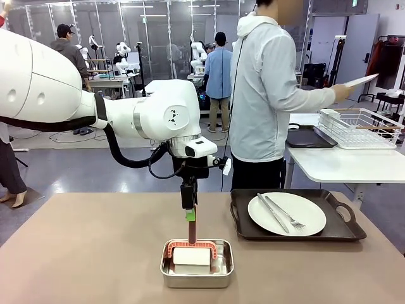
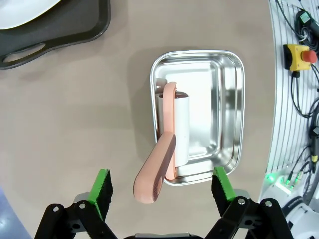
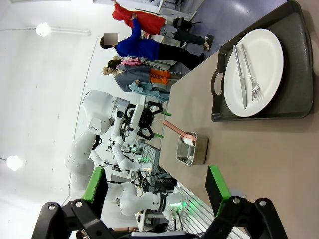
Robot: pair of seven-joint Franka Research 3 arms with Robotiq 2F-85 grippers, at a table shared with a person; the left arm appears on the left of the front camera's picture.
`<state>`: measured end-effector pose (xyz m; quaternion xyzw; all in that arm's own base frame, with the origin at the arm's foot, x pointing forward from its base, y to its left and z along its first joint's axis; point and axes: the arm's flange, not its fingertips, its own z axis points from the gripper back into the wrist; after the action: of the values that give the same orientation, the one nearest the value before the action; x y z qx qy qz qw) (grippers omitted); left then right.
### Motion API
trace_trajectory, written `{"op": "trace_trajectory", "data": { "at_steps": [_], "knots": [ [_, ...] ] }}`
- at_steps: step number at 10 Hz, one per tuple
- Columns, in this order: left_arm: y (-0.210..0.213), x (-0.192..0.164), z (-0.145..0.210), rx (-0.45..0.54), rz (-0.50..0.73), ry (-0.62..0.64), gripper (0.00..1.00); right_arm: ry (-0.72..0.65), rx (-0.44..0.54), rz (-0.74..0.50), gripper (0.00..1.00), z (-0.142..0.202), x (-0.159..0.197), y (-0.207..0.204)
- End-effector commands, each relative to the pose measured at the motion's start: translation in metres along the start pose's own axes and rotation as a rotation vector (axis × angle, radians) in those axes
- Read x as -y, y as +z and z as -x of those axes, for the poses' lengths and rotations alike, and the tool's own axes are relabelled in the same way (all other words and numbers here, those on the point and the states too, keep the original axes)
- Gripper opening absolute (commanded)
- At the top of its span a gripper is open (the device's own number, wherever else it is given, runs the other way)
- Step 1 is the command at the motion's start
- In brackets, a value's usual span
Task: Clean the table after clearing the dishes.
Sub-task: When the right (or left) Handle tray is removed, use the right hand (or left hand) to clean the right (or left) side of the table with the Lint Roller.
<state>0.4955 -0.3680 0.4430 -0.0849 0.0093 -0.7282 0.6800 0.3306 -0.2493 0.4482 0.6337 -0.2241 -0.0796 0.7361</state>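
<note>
The taupe-brown table (image 1: 88,253) carries a dark handled tray (image 1: 342,229) at the right with a white plate (image 1: 307,209), a knife and a fork on it. The same tray (image 3: 294,69) and plate (image 3: 264,55) show in the right wrist view. Near the front edge, a steel pan (image 1: 218,269) holds a white cleaning tool (image 1: 192,256) with a salmon-pink handle (image 2: 159,159). My left gripper (image 1: 190,215) hangs open straight over it, and the handle's end rises between its green pads (image 2: 102,186) without touching them. My right gripper (image 3: 155,194) is open and empty, well back from the tray.
A person stands at the table's far side, holding another white plate (image 1: 362,80) over a smaller white table (image 1: 342,161) with a wire rack (image 1: 361,126). The tray's corner (image 2: 55,35) lies beyond the pan (image 2: 232,109). Cables and an emergency stop button (image 2: 299,52) lie past the table's edge.
</note>
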Motion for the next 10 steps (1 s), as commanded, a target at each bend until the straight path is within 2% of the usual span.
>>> {"op": "trace_trajectory", "data": {
  "at_steps": [1, 2, 3, 5, 6, 7, 8, 10],
  "knots": [
    [0.000, 0.000, 0.000, 0.000, 0.000, 0.000, 1.00, 0.008, -0.001, -0.005, 1.00, 0.001, -0.003, 0.001],
    [0.019, -0.008, 0.003, 0.058, 0.083, 0.084, 1.00, 0.008, -0.001, -0.005, 1.00, 0.001, -0.003, 0.001],
    [0.041, -0.016, 0.011, 0.148, 0.112, 0.202, 1.00, 0.008, -0.001, -0.005, 1.00, 0.001, -0.003, 0.001],
    [0.096, -0.025, 0.060, 0.405, 0.255, 0.456, 1.00, 0.008, -0.001, -0.005, 1.00, 0.001, -0.003, 0.001],
    [0.124, -0.022, 0.101, 0.560, 0.341, 0.565, 1.00, 0.008, -0.001, -0.005, 1.00, 0.001, -0.003, 0.001],
    [0.146, -0.014, 0.153, 0.772, 0.406, 0.646, 1.00, 0.008, -0.001, -0.005, 1.00, 0.001, -0.003, 0.001],
    [0.160, -0.002, 0.218, 0.936, 0.438, 0.730, 1.00, 0.008, -0.001, -0.005, 1.00, 0.001, -0.003, 0.001],
    [0.154, 0.036, 0.337, 1.192, 0.481, 0.827, 1.00, 0.008, -0.001, -0.005, 1.00, 0.001, -0.003, 0.001]
  ]
}}
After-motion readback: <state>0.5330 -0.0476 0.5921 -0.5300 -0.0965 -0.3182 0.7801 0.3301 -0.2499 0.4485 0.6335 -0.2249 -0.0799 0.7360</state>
